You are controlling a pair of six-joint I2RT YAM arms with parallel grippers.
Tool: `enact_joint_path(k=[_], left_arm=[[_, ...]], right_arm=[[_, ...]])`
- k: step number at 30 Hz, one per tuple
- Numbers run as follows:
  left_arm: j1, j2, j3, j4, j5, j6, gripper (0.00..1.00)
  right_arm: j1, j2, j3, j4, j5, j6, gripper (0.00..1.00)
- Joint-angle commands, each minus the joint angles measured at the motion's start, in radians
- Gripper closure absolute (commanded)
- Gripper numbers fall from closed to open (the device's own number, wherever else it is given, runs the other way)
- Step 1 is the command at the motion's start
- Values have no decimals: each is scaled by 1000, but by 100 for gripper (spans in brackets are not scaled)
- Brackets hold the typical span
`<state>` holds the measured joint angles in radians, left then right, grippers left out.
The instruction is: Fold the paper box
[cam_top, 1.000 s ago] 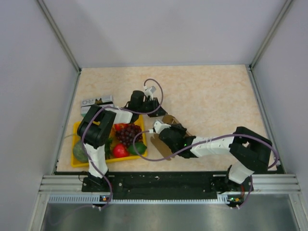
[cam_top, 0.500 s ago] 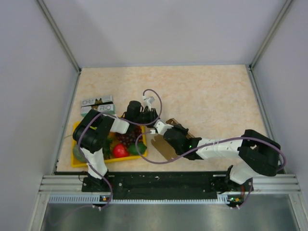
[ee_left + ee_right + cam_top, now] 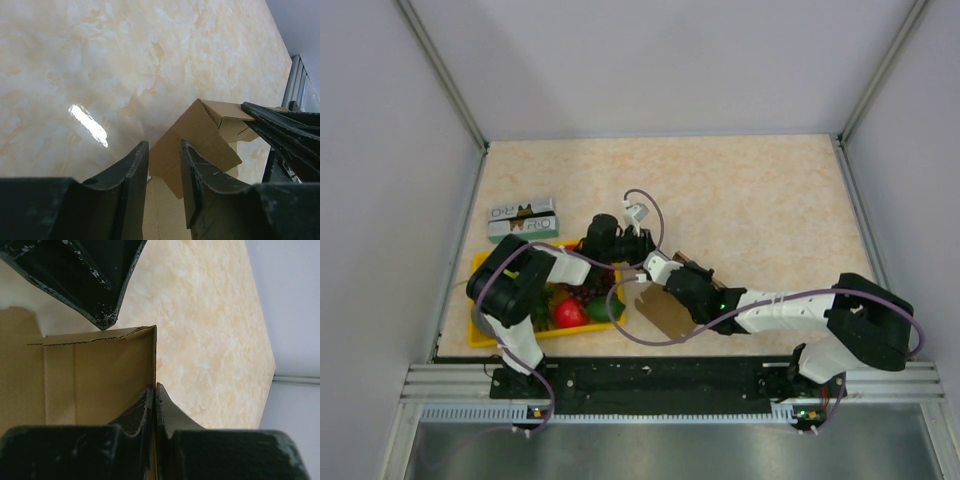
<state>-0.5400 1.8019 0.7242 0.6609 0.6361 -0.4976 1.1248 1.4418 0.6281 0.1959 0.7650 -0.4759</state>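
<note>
The paper box is a brown cardboard sheet, partly folded, held just right of the yellow tray. My right gripper is shut on the edge of one upright panel, the jaws pinching its rim. My left gripper reaches in from the left, close to the right one. In the left wrist view its jaws stand apart, with a folded flap just beyond the tips and nothing clamped between them. The left fingers show above the panel in the right wrist view.
A yellow tray holding grapes, a red fruit and green produce lies under the left arm. A green-and-white carton lies behind it. Side walls and the front rail bound the beige table.
The right gripper has stayed almost in place. The left gripper has come nearer to it and its jaws have widened.
</note>
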Motion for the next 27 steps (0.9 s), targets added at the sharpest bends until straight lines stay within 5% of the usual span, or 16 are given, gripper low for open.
enact_joint_path(k=[1, 14, 27], left_arm=[[-17, -82, -54, 100, -7, 31, 62], [-17, -148, -111, 98, -1, 42, 52], [-18, -196, -152, 83, -46, 4, 56]], right_arm=[[-10, -35, 2, 25, -67, 28, 100], [-30, -89, -1, -16, -136, 42, 99], [-42, -96, -60, 98, -121, -70, 100]])
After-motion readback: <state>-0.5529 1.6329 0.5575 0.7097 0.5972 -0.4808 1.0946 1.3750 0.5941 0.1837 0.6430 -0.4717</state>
